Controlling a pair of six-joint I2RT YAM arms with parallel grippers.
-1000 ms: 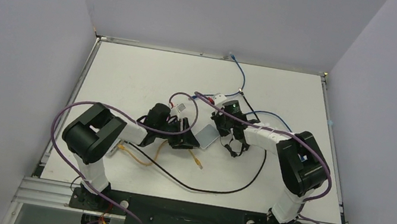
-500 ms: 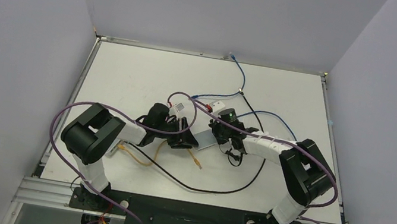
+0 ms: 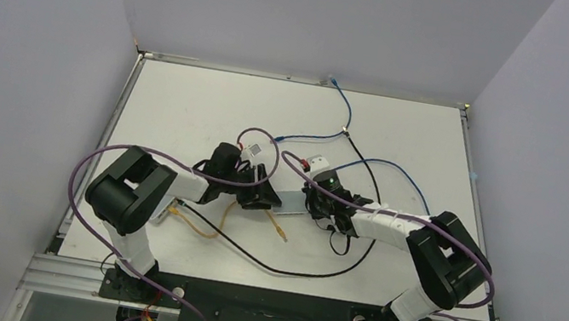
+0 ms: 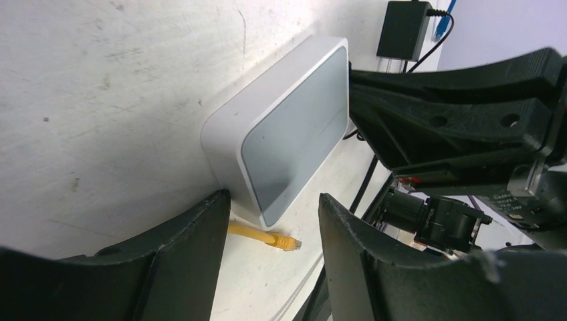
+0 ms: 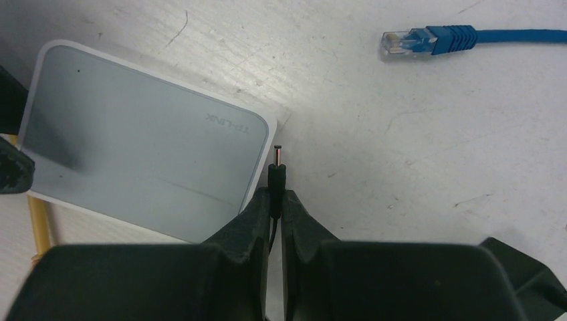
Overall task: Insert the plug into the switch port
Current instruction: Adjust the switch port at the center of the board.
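The switch (image 5: 140,140) is a flat white box with a pale grey face, lying on the table (image 3: 187,102). Its port does not show in any view. My right gripper (image 5: 276,194) is shut on the black barrel plug (image 5: 275,175). The plug's metal tip pokes out just past the box's near right corner, beside its short edge. My left gripper (image 4: 271,200) is open at the box's other end. One finger (image 4: 200,227) touches the white side of the switch (image 4: 294,127); the other finger (image 4: 348,234) stands off the grey face. From above, both grippers meet at the switch (image 3: 290,202).
A blue network cable end (image 5: 428,40) lies ahead of the right gripper. A yellow cable plug (image 4: 284,242) lies just beyond the left fingertips. A black power adapter (image 4: 403,30) sits past the switch. A black cable (image 3: 290,269) loops toward the front edge.
My right arm has moved toward the front edge, bringing the plug to the switch's right end. The left gripper and the switch shifted slightly to the left.
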